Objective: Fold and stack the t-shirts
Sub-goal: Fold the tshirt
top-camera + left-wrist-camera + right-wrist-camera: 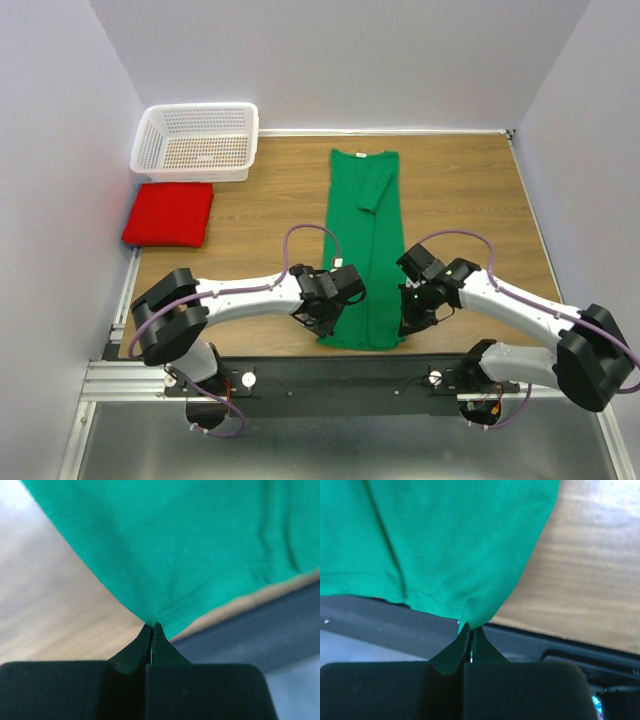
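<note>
Green cloth fills both wrist views. The green t-shirt (364,250) lies in the middle of the wooden table (470,190) as 1 long narrow strip, with its collar at the far end and 1 sleeve folded over its upper part. The left gripper (322,333) is clamped on the near left corner of the hem, its 2 fingers pressed together with fabric between them. The right gripper (405,328) pinches the near right corner in the same way. The near hem is just beside the black rail (330,375) that carries the arms. The red t-shirt (168,214) lies folded at the left edge of the table, well apart from the green one. The white basket (247,140) stands just behind it, in the far left corner.
</note>
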Action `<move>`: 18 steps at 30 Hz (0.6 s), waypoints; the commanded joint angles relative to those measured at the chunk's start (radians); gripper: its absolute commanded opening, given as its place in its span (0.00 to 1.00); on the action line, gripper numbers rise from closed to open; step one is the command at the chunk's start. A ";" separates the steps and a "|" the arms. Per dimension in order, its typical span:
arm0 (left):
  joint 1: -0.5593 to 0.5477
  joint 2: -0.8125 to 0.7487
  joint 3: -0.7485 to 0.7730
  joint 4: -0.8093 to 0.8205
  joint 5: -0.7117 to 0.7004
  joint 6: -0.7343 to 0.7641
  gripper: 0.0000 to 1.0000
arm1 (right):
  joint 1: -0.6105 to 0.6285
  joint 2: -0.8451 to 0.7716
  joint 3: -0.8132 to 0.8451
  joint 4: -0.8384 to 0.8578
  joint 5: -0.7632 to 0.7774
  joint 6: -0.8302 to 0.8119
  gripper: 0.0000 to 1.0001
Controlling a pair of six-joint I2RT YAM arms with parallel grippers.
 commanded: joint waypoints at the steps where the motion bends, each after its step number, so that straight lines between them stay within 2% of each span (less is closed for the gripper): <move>1: -0.013 -0.101 -0.026 0.003 0.063 -0.061 0.00 | 0.008 -0.066 0.063 -0.087 0.004 0.028 0.01; 5: 0.070 -0.084 0.021 0.062 0.037 -0.013 0.00 | 0.002 -0.048 0.160 -0.090 0.174 0.026 0.01; 10: 0.208 -0.031 0.115 0.177 0.027 0.080 0.00 | -0.064 0.084 0.322 -0.072 0.360 -0.059 0.01; 11: 0.242 -0.011 0.135 0.189 -0.016 0.091 0.00 | -0.077 0.098 0.342 -0.049 0.397 -0.070 0.01; 18: 0.380 0.115 0.304 0.270 -0.072 0.197 0.00 | -0.189 0.233 0.499 0.055 0.431 -0.180 0.01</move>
